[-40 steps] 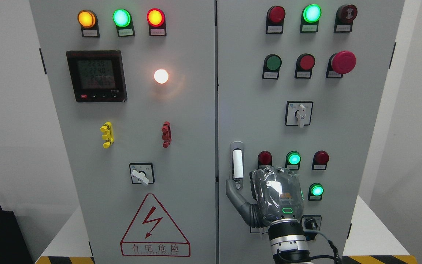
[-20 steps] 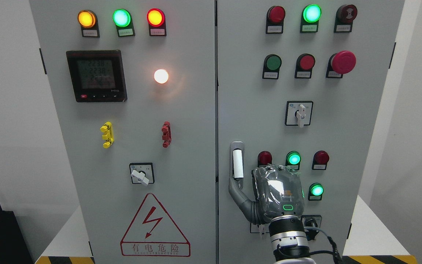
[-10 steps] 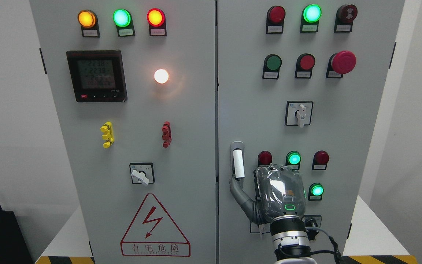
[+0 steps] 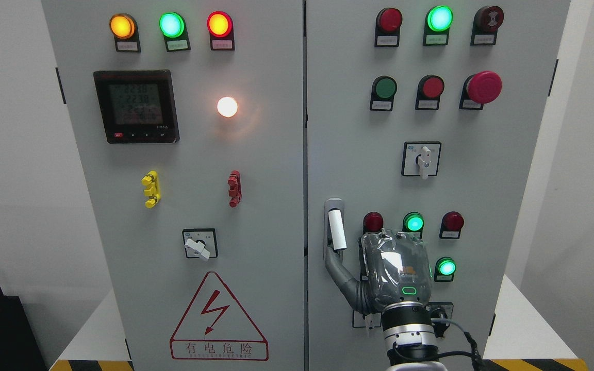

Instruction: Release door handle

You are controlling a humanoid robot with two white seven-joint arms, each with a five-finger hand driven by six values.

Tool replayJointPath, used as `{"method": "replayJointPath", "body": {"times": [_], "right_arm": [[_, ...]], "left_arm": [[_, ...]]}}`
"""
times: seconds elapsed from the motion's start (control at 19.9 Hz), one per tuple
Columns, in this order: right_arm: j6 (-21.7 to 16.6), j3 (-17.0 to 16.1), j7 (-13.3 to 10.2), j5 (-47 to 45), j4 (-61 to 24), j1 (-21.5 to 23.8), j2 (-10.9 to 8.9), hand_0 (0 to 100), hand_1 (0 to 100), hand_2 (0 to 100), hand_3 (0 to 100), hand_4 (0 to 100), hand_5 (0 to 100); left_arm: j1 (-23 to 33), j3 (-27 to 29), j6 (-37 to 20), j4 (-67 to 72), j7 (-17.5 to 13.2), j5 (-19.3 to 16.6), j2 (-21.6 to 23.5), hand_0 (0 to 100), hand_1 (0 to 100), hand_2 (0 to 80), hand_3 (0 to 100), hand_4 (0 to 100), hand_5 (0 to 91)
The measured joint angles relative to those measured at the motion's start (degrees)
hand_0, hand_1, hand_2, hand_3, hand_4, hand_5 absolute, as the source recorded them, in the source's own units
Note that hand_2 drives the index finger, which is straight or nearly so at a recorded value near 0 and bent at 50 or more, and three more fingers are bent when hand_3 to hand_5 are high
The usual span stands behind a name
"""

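At lower right of the frame the right hand (image 4: 379, 270) rises from the bottom edge, its back toward the camera. Its thumb (image 4: 339, 270) reaches up-left, tip touching the lower end of the white door handle (image 4: 336, 229) on the grey cabinet's right door (image 4: 482, 170); the other fingers are hidden.

The tall grey cabinet's painted metal doors (image 4: 256, 170) look matt and smooth, while crinkled clear plastic film wraps the robot's grey right hand (image 4: 397, 273) glossily.

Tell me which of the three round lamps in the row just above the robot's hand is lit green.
The middle lamp of that row glows green. The lamps on its left and right are red, and the right hand sits just below them.
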Motion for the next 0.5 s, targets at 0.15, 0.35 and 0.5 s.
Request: {"method": "replayJointPath", "body": {"times": [0.15,0.35,0.5], "right_arm": [[0.0,-0.2,-0.1,0.0,-0.2,0.1,0.01,43,6,100,100,100,95],[0.0,-0.4,-0.2,0.0,-0.5,0.3,0.01,43,7,100,100,100,95],[0.0,-0.6,-0.3,0.0,-0.6,0.4,0.01,43,7,100,100,100,95]], "left_arm": [[0.0,0.0,0.0,0.0,0.0,0.0,0.0,12,39,0.0,0,0,0.0],[0.0,0.0,0.0,0.0,0.0,0.0,0.0,12,39,0.0,0,0,0.0],[0.0,0.0,0.0,0.0,0.0,0.0,0.0,12,39,0.0,0,0,0.0]]}}
